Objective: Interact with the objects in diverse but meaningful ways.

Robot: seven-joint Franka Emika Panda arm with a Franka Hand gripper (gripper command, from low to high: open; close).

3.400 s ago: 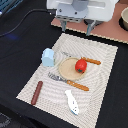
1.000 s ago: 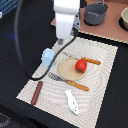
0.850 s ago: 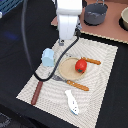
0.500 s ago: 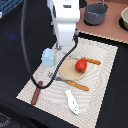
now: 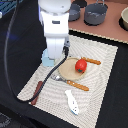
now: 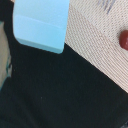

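The light blue carton block (image 5: 46,61) stands at the placemat's edge on the exterior view's left, partly hidden by my gripper (image 5: 53,54), which hangs right above it. It fills a corner of the wrist view (image 6: 40,25). The gripper is open. The red tomato ball (image 5: 80,65) lies on the round tan plate (image 5: 66,71). The white-and-blue fish piece (image 5: 71,101) lies near the mat's front edge. The dark brown sausage stick (image 5: 36,93) lies at the mat's front left corner.
A beige striped placemat (image 5: 102,85) on a black table holds everything. A wooden-handled knife (image 5: 93,61) lies beside the tomato, and a fork (image 5: 75,85) lies in front of the plate. Grey pots (image 5: 95,14) and a bowl (image 5: 124,17) stand at the back.
My arm has come forward from the back, moved toward the exterior view's left, and lowered over the light blue carton. The toys, plate and cutlery have not moved.
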